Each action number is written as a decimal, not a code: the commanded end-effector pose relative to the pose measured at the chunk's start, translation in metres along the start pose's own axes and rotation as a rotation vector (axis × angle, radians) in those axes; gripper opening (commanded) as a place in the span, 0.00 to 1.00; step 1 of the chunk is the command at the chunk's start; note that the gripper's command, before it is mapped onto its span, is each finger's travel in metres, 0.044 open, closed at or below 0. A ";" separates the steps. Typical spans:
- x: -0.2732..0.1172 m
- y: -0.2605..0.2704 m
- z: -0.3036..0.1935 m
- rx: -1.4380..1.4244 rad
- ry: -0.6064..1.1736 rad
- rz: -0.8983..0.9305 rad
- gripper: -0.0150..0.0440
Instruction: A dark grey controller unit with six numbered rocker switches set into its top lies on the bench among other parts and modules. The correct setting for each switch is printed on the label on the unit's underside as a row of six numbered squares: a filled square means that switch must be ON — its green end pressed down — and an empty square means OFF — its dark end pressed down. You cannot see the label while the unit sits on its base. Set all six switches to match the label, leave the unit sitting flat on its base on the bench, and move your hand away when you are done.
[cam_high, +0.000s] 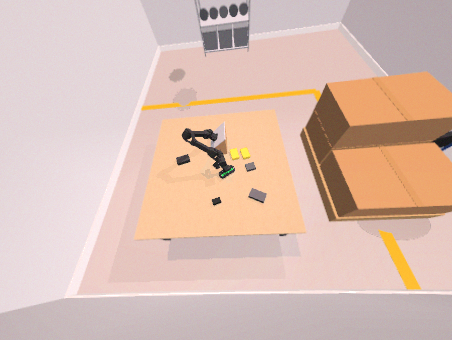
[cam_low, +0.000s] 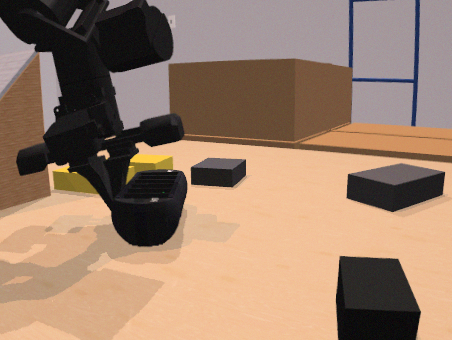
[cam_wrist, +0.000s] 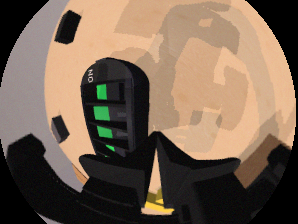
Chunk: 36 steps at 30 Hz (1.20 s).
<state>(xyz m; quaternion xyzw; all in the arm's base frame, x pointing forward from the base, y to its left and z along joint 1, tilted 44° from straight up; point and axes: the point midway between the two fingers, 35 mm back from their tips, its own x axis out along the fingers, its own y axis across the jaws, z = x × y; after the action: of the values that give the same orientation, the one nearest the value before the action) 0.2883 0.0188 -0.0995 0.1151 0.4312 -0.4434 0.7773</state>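
The dark controller unit (cam_high: 227, 172) (cam_low: 149, 222) (cam_wrist: 139, 92) sits on the bench, switches facing up. In the wrist view four switches show green on the side by the ON mark; the remaining switches are hidden behind the fingers. The green patches differ in width, and I cannot tell every switch's setting. The label on the underside is hidden. My gripper (cam_low: 113, 204) (cam_wrist: 156, 133) is shut and empty, pointing down. Its fingertips are close beside the unit's switch face, at its near end in the wrist view; I cannot tell whether they touch it.
Two yellow blocks (cam_high: 234, 154) (cam_high: 245, 153), a small grey block (cam_high: 250, 166) (cam_low: 218, 173), a larger grey block (cam_high: 257, 195) (cam_low: 395, 186) and two black blocks (cam_high: 216, 201) (cam_high: 183, 159) lie around. A slanted stand (cam_high: 220, 142) (cam_low: 22, 145) is behind the unit.
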 end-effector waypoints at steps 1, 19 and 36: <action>0.002 0.015 0.002 0.024 0.002 0.022 0.25; -0.051 -0.006 0.000 0.023 0.005 0.022 0.25; -0.088 0.019 0.001 0.021 0.005 0.013 0.48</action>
<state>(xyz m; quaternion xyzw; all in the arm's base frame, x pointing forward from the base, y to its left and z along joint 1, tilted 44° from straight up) 0.2810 0.0577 -0.0559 0.1178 0.4312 -0.4502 0.7730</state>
